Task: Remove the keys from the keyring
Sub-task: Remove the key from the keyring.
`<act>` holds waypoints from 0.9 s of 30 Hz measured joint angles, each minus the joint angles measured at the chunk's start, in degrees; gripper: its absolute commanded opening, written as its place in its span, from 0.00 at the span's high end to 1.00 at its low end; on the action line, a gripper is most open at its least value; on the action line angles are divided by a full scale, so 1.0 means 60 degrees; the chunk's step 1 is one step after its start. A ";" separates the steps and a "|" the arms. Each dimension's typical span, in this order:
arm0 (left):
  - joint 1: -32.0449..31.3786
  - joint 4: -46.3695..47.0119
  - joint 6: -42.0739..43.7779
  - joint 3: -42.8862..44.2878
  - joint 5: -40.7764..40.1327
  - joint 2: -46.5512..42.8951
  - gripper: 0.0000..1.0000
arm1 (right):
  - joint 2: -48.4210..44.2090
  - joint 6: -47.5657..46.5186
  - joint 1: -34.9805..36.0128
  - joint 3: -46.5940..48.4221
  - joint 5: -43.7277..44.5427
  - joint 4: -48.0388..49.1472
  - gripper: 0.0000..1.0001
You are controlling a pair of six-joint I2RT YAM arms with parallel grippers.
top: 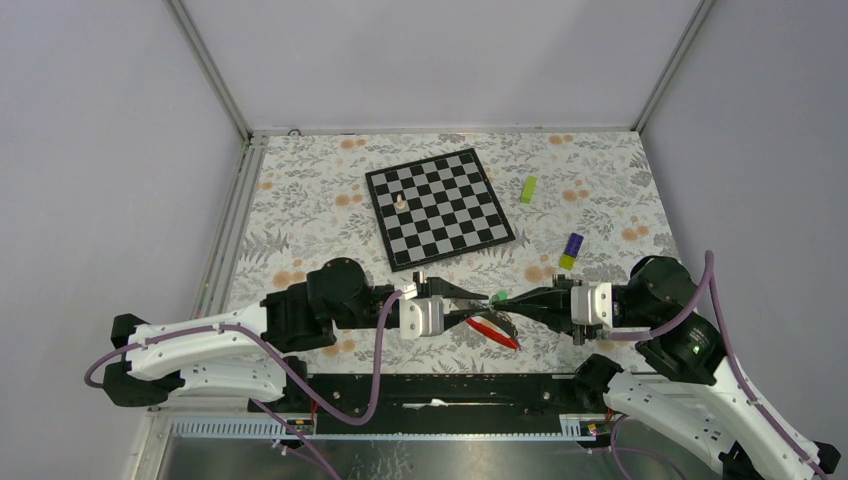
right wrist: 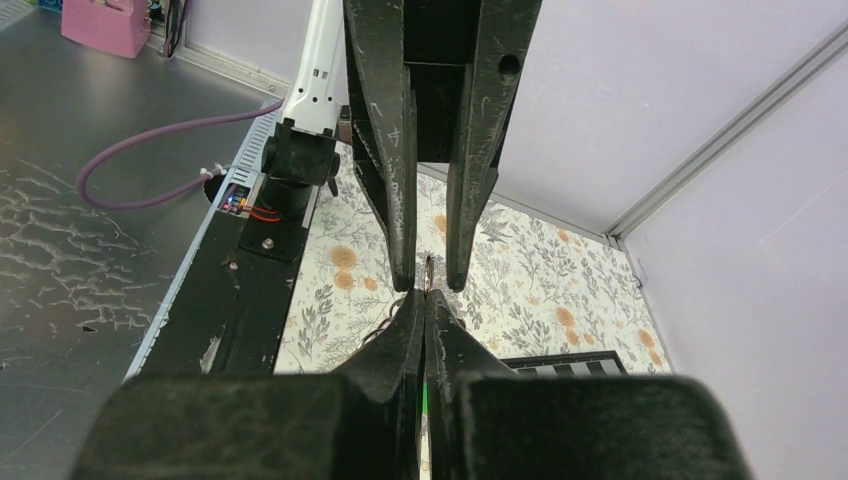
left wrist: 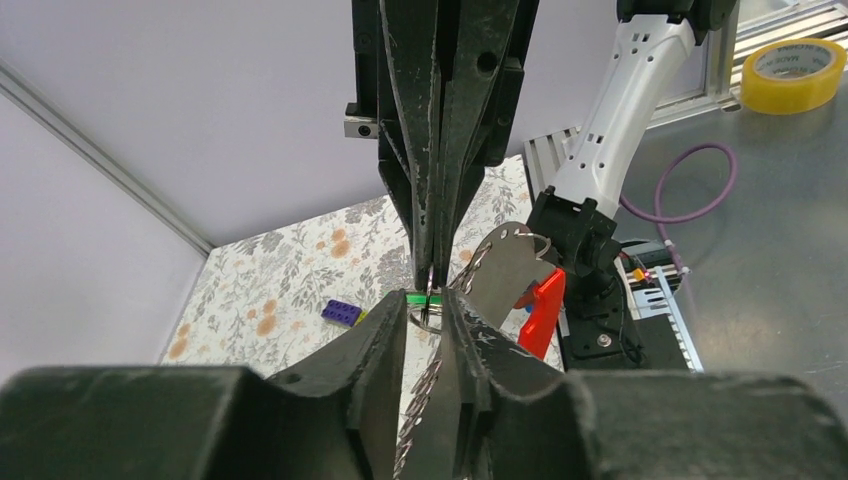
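Starting at the left, the left arm [top: 200, 345] is seen stretched rightward along the near part of the floral table [top: 300, 220]. The left gripper [right wrist: 430, 285] is spread a little. A clear gap shows between its fingers [right wrist: 395, 200] in both wrist views, and nothing is seen clamped in it. The keyring [left wrist: 428, 312] is held up off the table near centre, where the two grippers meet tip to tip. Its thin loop sits in the gap between the left fingertips, and contact with them cannot be told. The green key head [left wrist: 414, 298] is seen right at that meeting point. A large grey fob with a chain-like edge hangs from the ring, with the red strap [left wrist: 543, 305] dangling just beside it on the near-right. The right gripper [left wrist: 430, 285] is pressed together and pinches the keyring at its tips. Whether the green head is caught in the same pinch cannot be told. Farther back, the chessboard [top: 440, 208] lies left of centre with one small pale piece [top: 400, 200] on it. The lime-green block [top: 528, 189] lies just beside its far right corner. The purple-and-yellow block [top: 571, 250] lies nearer, just far of the right arm [top: 690, 350]. A yellow tape roll [left wrist: 790, 72] is seen off the table, beyond the right arm's base.
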 measured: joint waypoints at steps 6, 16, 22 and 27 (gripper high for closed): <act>0.0000 0.0055 -0.0073 0.0000 -0.0007 -0.0004 0.75 | 0.0062 0.0004 0.0000 0.0000 0.0004 -0.0036 1.00; 0.0000 0.0047 -0.0076 0.0000 -0.0036 0.0062 0.78 | 0.0062 0.0047 0.0000 0.0000 -0.0066 -0.0036 1.00; 0.0000 0.0036 -0.0073 0.0058 -0.0044 0.0153 0.79 | 0.0062 0.0084 0.0000 -0.0011 -0.0076 -0.0080 1.00; -0.0004 -0.0022 -0.0102 0.0095 -0.0022 0.0171 1.00 | 0.0058 0.0095 0.0000 -0.0011 -0.0062 -0.0069 1.00</act>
